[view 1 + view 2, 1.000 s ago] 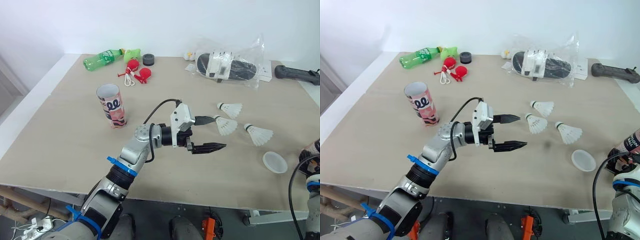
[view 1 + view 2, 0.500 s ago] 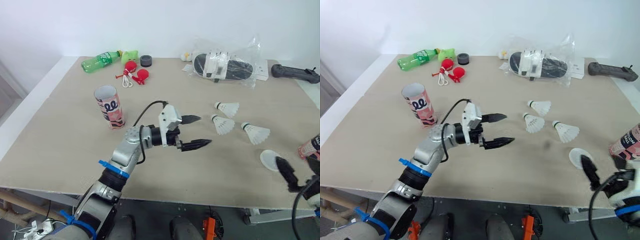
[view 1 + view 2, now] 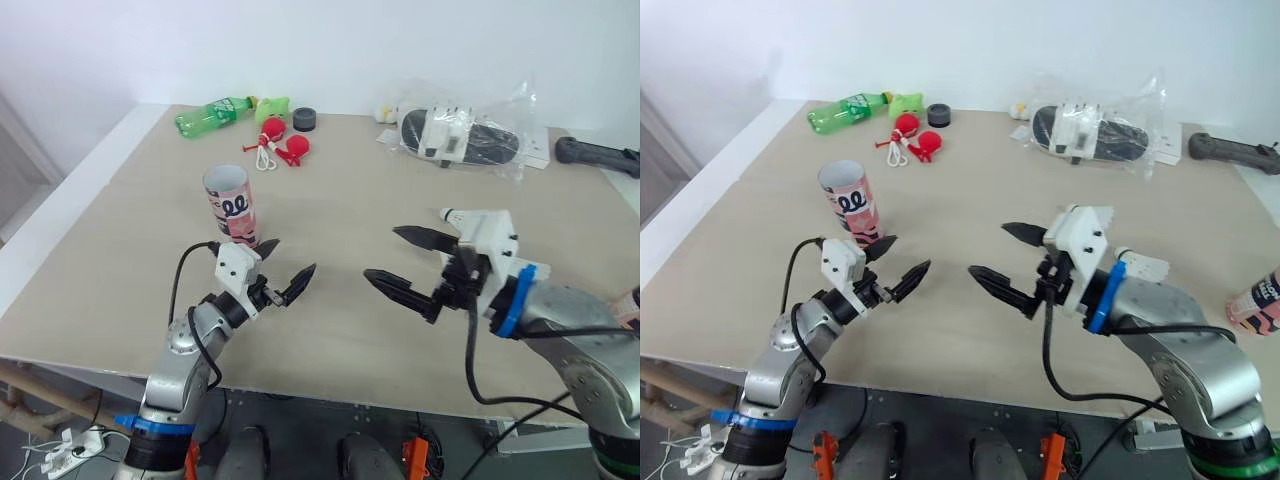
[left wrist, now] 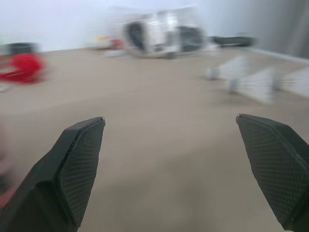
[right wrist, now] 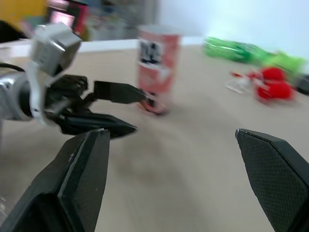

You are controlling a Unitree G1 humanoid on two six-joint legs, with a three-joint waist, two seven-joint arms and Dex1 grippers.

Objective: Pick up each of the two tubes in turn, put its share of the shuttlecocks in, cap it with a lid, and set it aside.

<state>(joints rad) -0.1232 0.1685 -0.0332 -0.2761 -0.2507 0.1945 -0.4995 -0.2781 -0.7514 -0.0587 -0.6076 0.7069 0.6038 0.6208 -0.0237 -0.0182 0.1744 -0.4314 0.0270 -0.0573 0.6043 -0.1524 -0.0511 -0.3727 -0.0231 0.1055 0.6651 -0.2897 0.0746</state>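
Left hand (image 3: 296,255): a second ago it reaches out over the middle of the table (image 3: 330,170), fingers close to the shuttlecocks. Now it is pulled back toward the near left corner. Fingers apart, nothing between them. It sits just beside the upright pink tube (image 3: 230,205), on the tube's near side, not touching it.

Right hand (image 3: 380,251): a second ago it is low at the near right corner. Now it has swung in over the middle of the table, roughly where the left hand was. Fingers wide apart, empty, tips pointing toward the left hand.

Shuttlecocks (image 4: 253,83): three, loose on the table right of centre, seen past the left hand's fingers in the left wrist view. None of these is in a tube.

Second tube (image 3: 1258,300): at the right edge of the table, well apart from both hands. Whether it stands or leans cannot be told.

Reading: the hands look to have traded roles. The left hand is now placed to take the upright tube, and the right hand is nearer the shuttlecocks. The task appears to be about half done: one tube has just been set aside, and the open tube still stands free, with no filling or capping of it done. The likely next need is a firm hold on the tube without tipping it.
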